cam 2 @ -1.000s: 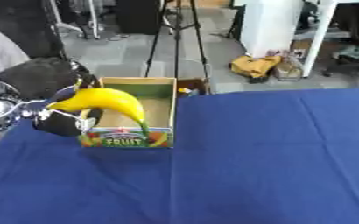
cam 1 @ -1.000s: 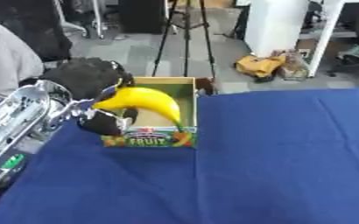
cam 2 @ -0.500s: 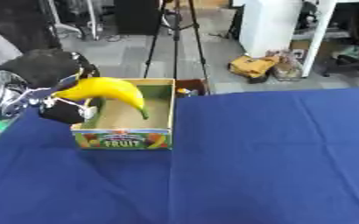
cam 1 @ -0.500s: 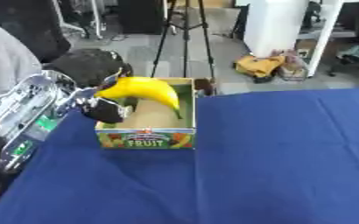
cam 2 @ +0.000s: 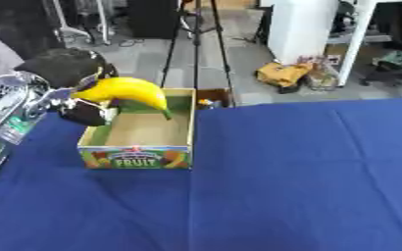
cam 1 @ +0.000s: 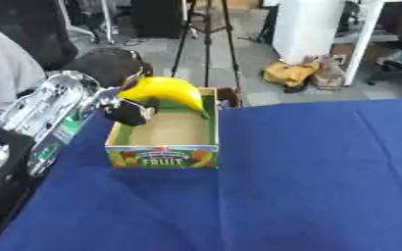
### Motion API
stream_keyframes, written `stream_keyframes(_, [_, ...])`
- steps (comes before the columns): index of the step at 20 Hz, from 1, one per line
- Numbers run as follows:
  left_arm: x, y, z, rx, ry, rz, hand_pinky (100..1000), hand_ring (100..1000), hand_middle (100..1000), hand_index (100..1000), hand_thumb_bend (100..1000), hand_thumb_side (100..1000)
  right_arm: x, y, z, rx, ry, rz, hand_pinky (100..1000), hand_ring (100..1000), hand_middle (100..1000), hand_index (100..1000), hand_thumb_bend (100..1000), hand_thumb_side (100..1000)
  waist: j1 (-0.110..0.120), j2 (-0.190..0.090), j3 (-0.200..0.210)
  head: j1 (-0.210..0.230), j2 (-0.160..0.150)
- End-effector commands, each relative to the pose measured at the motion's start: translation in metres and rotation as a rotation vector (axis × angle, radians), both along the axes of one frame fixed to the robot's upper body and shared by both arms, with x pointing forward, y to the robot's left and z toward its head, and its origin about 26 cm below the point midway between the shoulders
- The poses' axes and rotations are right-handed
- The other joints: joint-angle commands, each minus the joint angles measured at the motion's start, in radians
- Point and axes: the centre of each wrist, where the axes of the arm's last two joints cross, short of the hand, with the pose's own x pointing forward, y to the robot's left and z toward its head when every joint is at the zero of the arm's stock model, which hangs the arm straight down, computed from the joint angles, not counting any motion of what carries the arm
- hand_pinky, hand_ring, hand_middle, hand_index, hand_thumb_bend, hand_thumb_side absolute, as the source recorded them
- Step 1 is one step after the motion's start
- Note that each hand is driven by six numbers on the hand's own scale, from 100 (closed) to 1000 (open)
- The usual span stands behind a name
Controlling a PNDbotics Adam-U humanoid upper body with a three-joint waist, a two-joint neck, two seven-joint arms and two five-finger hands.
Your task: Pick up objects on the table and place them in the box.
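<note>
A yellow banana (cam 1: 166, 93) hangs in the air over the far left part of the open cardboard fruit box (cam 1: 163, 157), its tip pointing down into the box. My left hand (cam 1: 127, 112) is curled round the banana's left end, just above the box's left wall. The silver and black left arm comes in from the left edge. The box's tan floor (cam 2: 146, 132) shows nothing else inside. The right hand is in no view.
The box stands near the far left of the blue tablecloth (cam 1: 307, 176). Beyond the table's far edge are a tripod (cam 1: 206, 44), a white cabinet (cam 1: 312, 29) and a yellow bag (cam 1: 292, 74) on the floor.
My left hand has carried the banana toward the far side, from the box's near left corner to over its far left part.
</note>
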Motion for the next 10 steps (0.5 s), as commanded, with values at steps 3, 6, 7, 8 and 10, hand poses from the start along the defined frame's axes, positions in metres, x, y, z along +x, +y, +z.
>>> stream_keyframes(3, [0.013,0.000,0.011,-0.040,-0.050,0.044,204,539,541,753,132,487,0.000,0.000,0.010,-0.028,-0.030,0.014,792,854,596,858,100,947,-0.004,-0.010,-0.005,0.009,-0.018])
stream_keyframes(6, [0.023,-0.001,0.006,-0.055,-0.050,0.069,197,535,537,750,130,487,0.000,0.001,0.010,-0.028,-0.033,0.017,792,854,596,858,100,948,-0.006,-0.005,-0.009,0.012,-0.018])
stream_keyframes(7, [0.026,-0.002,0.004,-0.060,-0.051,0.076,196,534,536,750,132,487,0.000,0.001,0.010,-0.028,-0.034,0.018,792,854,596,858,100,948,-0.006,-0.003,-0.011,0.013,-0.019])
stream_keyframes(8, [0.029,-0.002,0.002,-0.065,-0.056,0.085,194,533,535,750,133,487,0.001,0.001,0.010,-0.029,-0.036,0.019,792,853,596,858,100,949,-0.007,-0.001,-0.013,0.015,-0.020])
stream_keyframes(10, [0.035,-0.002,-0.001,-0.072,-0.065,0.102,193,532,534,750,137,487,0.001,0.001,0.010,-0.029,-0.039,0.020,792,853,595,858,100,950,-0.009,0.002,-0.017,0.018,-0.021])
